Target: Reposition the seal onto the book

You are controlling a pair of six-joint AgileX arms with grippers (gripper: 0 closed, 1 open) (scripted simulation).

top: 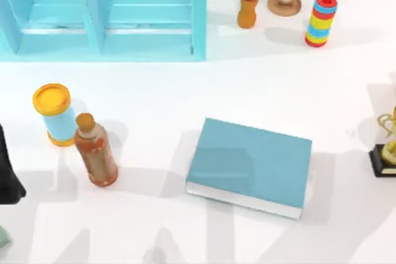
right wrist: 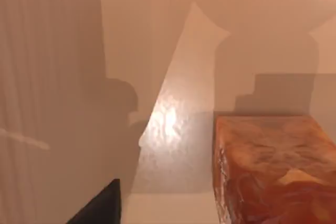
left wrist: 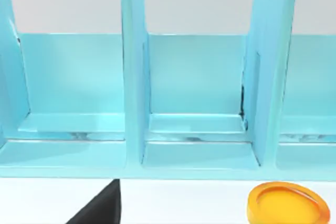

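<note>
Matt teal book (top: 250,162) with white paper page edges, mottled orange-brown stone-like seal (right wrist: 273,169) with a polished sheen, glossy light blue shelf unit (left wrist: 199,93), smooth white table (top: 185,91)

Top view looking straight down on the white table (top: 185,91), left wrist view facing the light blue shelf unit (left wrist: 194,103) nearby, shared with the top view, right wrist view very close to what seems the mottled orange-brown block (right wrist: 273,171).

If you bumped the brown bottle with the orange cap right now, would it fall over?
Probably, yes. The brown bottle stands upright, tall and narrow over a small base, so a push near its cap would likely tip it. Its round body would then probably roll. The yellow-lidded can stands close beside it and might get knocked too.
</note>
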